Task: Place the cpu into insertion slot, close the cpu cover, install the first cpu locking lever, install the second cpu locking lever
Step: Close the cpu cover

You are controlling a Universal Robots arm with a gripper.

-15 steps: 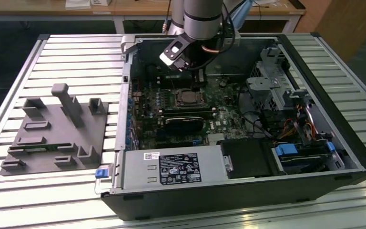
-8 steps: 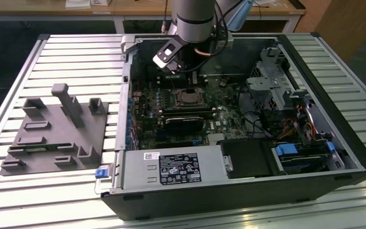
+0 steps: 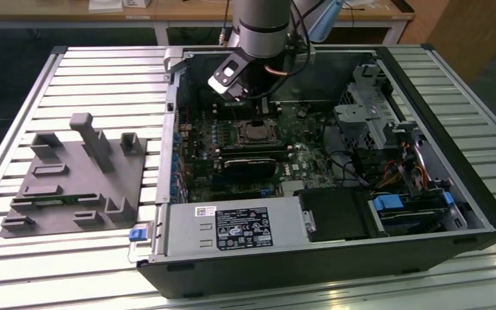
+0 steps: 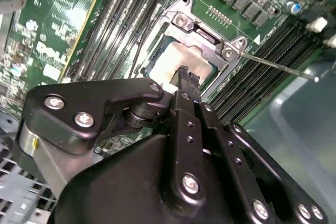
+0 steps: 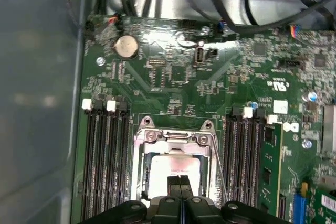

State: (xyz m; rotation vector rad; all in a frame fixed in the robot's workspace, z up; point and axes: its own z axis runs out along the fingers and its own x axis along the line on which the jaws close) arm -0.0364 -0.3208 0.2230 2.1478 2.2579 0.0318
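The black claw [image 5: 179, 183] is clenched, its tips together and gripping nothing, just above the pale silvery-beige square cpu [image 5: 160, 174]. The cpu lies in the silver-rimmed square insertion slot [image 5: 137, 162], framed by the thin silvery metal cpu cover [image 5: 176, 141].

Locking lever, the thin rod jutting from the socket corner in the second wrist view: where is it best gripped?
Take the locking lever near its free tip, pinching across the rod from above. It is a thin straight wire, and that end lies away from the cpu cover, probably leaving room to close on it.
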